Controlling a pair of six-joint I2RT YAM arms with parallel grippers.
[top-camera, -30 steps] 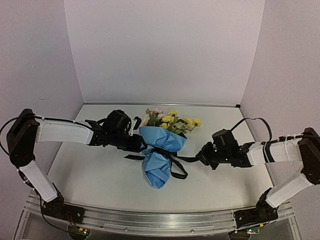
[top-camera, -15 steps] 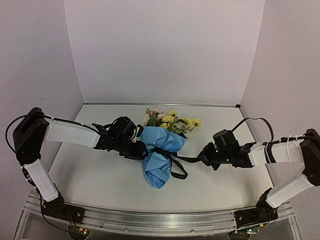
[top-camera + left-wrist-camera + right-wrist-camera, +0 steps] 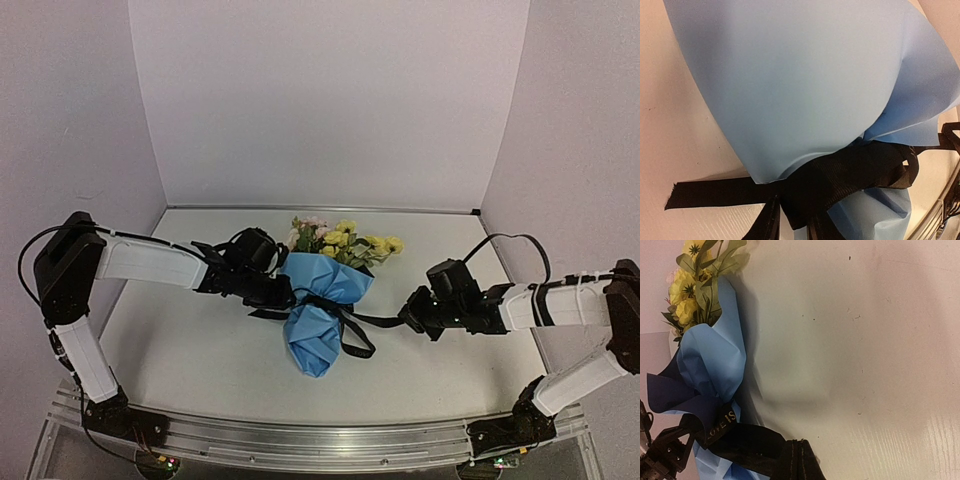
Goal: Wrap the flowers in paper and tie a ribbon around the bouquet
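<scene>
- Pale walls enclose a white table (image 3: 200, 350). The bouquet (image 3: 320, 300) lies at its middle, with the flowers (image 3: 345, 240) toward the far wall.
- Wrapping looks done: the paper (image 3: 315, 345) forms a blue cone around the stems.
- The ribbon (image 3: 352, 330) circles the cone's waist, and a loop lies on the table beside it.
- On the right, the right gripper (image 3: 405, 320) is clamped on a ribbon tail.
- At the cone's left, the left gripper (image 3: 287, 298) sits at the tie. Its fingers flank the black band closely, but I cannot tell whether they pinch it.
- What remains, I judge, is to pull the tie snug and finish it.
</scene>
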